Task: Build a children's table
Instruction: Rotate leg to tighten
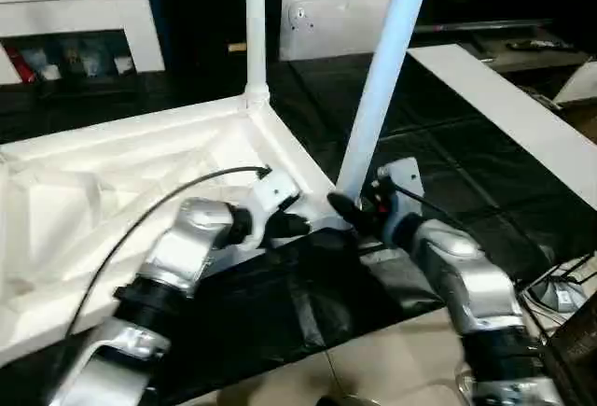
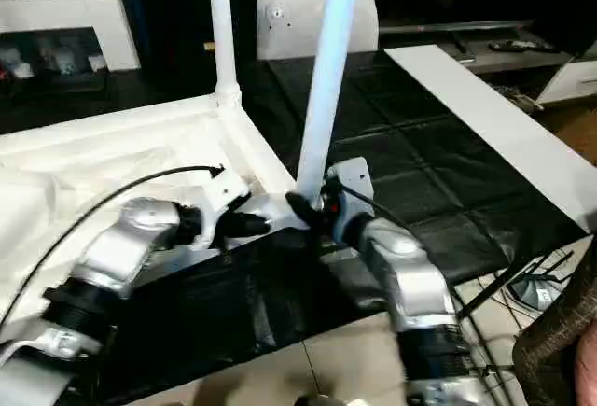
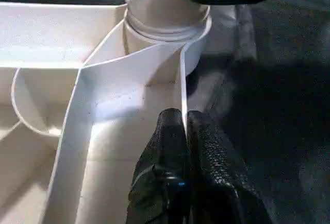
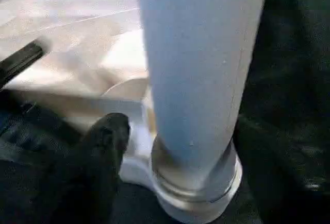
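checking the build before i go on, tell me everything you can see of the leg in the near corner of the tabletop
The near leg is a long, round, smooth white tube, plastic by the look, with a faint bluish cast. Its lower end sits in the round corner socket of the upside-down tabletop, and it leans to the right going up, while the far leg stands straight. The right gripper is at its base, one black finger beside the socket. The left gripper is shut on the tabletop's rim wall just short of it.

Both silver forearms reach forward and bend toward each other; the left gripper (image 3: 186,126) has its two black fingers pressed together; the right gripper (image 1: 347,208) has fingers spread apart.
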### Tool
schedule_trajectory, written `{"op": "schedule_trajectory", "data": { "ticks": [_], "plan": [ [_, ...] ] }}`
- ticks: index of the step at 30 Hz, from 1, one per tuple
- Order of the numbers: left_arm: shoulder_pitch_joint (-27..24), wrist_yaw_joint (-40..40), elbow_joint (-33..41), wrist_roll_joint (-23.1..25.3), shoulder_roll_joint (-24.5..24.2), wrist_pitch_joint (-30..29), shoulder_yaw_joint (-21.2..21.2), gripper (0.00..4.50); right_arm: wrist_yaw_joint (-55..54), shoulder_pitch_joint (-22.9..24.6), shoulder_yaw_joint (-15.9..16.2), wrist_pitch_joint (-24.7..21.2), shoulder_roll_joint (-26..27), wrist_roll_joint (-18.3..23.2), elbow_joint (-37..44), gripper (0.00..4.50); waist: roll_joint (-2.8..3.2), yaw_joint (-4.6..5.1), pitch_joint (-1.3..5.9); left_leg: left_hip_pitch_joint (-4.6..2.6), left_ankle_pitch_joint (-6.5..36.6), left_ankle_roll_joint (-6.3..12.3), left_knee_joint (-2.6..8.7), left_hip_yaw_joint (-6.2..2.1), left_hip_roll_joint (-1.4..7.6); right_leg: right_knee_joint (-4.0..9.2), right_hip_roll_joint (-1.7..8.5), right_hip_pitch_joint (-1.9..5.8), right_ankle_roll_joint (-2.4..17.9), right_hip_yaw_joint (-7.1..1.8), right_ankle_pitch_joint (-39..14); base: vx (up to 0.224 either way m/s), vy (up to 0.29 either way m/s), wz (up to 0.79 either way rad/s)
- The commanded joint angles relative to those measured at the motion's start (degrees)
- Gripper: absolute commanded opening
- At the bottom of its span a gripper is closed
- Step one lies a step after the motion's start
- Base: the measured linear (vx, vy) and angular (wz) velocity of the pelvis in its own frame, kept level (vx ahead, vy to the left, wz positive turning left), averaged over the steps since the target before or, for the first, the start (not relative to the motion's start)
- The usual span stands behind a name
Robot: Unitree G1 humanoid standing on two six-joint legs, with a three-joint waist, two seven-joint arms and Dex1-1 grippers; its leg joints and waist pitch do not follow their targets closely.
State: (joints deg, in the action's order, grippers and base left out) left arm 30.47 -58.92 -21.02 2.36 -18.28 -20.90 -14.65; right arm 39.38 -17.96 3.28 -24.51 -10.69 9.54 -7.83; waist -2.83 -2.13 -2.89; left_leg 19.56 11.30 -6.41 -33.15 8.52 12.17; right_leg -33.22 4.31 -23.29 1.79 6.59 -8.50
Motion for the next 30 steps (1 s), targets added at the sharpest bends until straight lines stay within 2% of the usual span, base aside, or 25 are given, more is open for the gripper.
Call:
{"op": "schedule_trajectory", "data": {
  "ticks": [1, 3, 4, 9, 11, 14, 15, 17, 19, 20, 21, 23, 25, 30],
  "plan": [
    [0.64, -6.27, 1.92, -0.91, -1.98, 7.35, -1.58, 0.00, 8.32, 0.64, 3.93, 0.28, -2.16, 2.47, 2.22, 3.76, 0.62, -0.46, 3.95, 0.57, 6.00, 5.01, 3.40, 0.60, 0.95, 3.08, 3.81, 3.96, 9.80, -3.35, -11.22, 0.000, 0.000, 0.00],
    [0.40, -8.83, 1.60, -1.11, -3.20, 9.10, -2.17, 0.00, 10.53, 0.71, 4.05, 0.37, -3.66, 2.78, 2.49, 4.02, 0.63, -0.48, 3.88, 0.47, 6.64, 4.77, 3.46, 0.64, 1.08, 3.03, 3.75, 3.92, 9.90, -3.35, -12.15, 0.000, 0.000, 0.00],
    [0.67, -12.73, 0.18, -0.85, -5.45, 12.16, -3.54, 0.00, 14.97, 0.59, 4.55, 0.98, -6.55, 2.94, 2.48, 4.08, 0.44, -0.58, 3.85, 0.37, 7.44, 4.66, 3.48, 0.65, 1.12, 3.22, 3.74, 3.93, 9.65, -3.31, -13.28, 0.000, 0.000, 0.00],
    [2.03, -18.82, -2.10, -1.57, -8.06, 15.39, -5.11, 0.00, 22.05, -0.29, 6.05, 3.18, -11.07, 3.08, 1.26, 4.08, 0.53, -1.77, 3.48, -0.34, 10.06, 3.21, 3.69, 0.87, 1.38, 3.43, 3.93, 3.29, 9.44, -3.58, -16.64, 0.000, 0.000, 0.00],
    [2.03, -18.82, -2.10, -1.57, -8.06, 15.39, -5.11, 0.00, 22.05, -0.29, 6.05, 3.18, -11.07, 3.08, 1.26, 4.08, 0.41, -2.16, 3.51, -0.27, 10.84, 2.72, 3.76, 0.79, 1.40, 3.33, 4.00, 3.46, 9.16, -3.60, -17.43, 0.000, 0.000, 0.00],
    [3.31, -24.48, -3.27, -2.48, -9.47, 17.81, -6.24, 0.00, 28.08, -1.26, 6.90, 3.96, -13.89, 4.68, 0.40, 4.08, 0.23, -2.54, 3.55, -0.38, 11.33, 2.75, 3.69, 0.87, 1.30, 3.47, 4.04, 3.41, 8.62, -3.68, -18.51, 0.000, 0.000, 0.00],
    [3.74, -26.10, -3.54, -2.33, -9.86, 18.58, -6.90, 0.00, 30.08, -1.67, 7.28, 3.96, -14.62, 5.22, 0.23, 3.81, 0.13, -2.63, 3.46, -0.17, 11.33, 2.82, 3.71, 0.83, 1.30, 3.45, 4.04, 3.48, 8.51, -3.67, -18.85, 0.000, 0.000, 0.00],
    [4.26, -27.77, -4.10, -2.16, -10.19, 19.71, -7.61, 0.00, 32.34, -2.12, 7.77, 3.72, -15.37, 5.87, 0.07, 3.81, -0.08, -2.64, 3.50, -0.14, 11.10, 2.78, 3.67, 0.85, 1.30, 3.40, 4.05, 3.50, 8.36, -3.68, -19.11, 0.000, 0.000, 0.00],
    [4.66, -29.03, -4.53, -2.06, -10.39, 20.51, -8.12, 0.00, 33.99, -2.47, 8.20, 3.74, -15.93, 6.18, -0.06, 3.69, -0.05, -2.81, 3.47, -0.10, 10.80, 2.77, 3.63, 0.87, 1.24, 3.50, 4.10, 3.47, 7.94, -3.66, -20.45, 0.000, 0.000, 0.00],
    [4.66, -29.03, -4.53, -2.06, -10.39, 20.51, -8.12, 0.00, 33.99, -2.47, 8.20, 3.74, -15.93, 6.18, -0.06, 3.44, -0.01, -2.90, 3.47, -0.24, 10.93, 2.78, 3.60, 0.88, 1.24, 3.62, 4.05, 3.37, 7.72, -3.60, -21.18, 0.000, 0.000, 0.00],
    [5.01, -30.01, -4.92, -2.04, -10.46, 21.10, -8.48, 0.00, 35.56, -2.66, 8.61, 3.67, -16.42, 6.43, -0.11, 3.37, -0.16, -3.01, 3.47, -0.21, 10.98, 2.83, 3.54, 0.90, 1.21, 3.65, 4.02, 3.36, 7.55, -3.54, -21.71, 0.000, 0.000, 0.00],
    [5.51, -30.98, -5.48, -1.85, -10.52, 21.84, -8.90, 0.00, 37.01, -2.84, 9.06, 3.58, -16.86, 6.61, -0.16, 3.36, -0.15, -3.04, 3.45, -0.11, 10.98, 2.76, 3.59, 0.83, 1.29, 3.65, 4.07, 3.38, 7.46, -3.54, -21.84, 0.000, 0.000, 0.00],
    [6.26, -32.44, -6.46, -1.65, -10.60, 22.84, -9.48, 0.00, 38.73, -3.07, 9.52, 3.38, -17.22, 7.11, -0.24, 3.03, -0.20, -3.21, 3.51, -0.11, 10.58, 2.74, 3.57, 0.85, 1.31, 3.57, 4.02, 3.40, 7.44, -3.54, -21.31, 0.000, 0.000, 0.00],
    [6.77, -33.37, -7.29, -1.79, -10.67, 23.59, -9.90, 0.00, 39.54, -3.40, 9.95, 2.96, -17.17, 7.81, -0.53, 2.56, -0.27, -3.35, 3.61, -0.06, 10.31, 2.44, 3.54, 0.85, 1.34, 3.34, 4.03, 3.43, 7.73, -3.52, -20.47, 0.000, 0.000, 0.00]
  ]
}}
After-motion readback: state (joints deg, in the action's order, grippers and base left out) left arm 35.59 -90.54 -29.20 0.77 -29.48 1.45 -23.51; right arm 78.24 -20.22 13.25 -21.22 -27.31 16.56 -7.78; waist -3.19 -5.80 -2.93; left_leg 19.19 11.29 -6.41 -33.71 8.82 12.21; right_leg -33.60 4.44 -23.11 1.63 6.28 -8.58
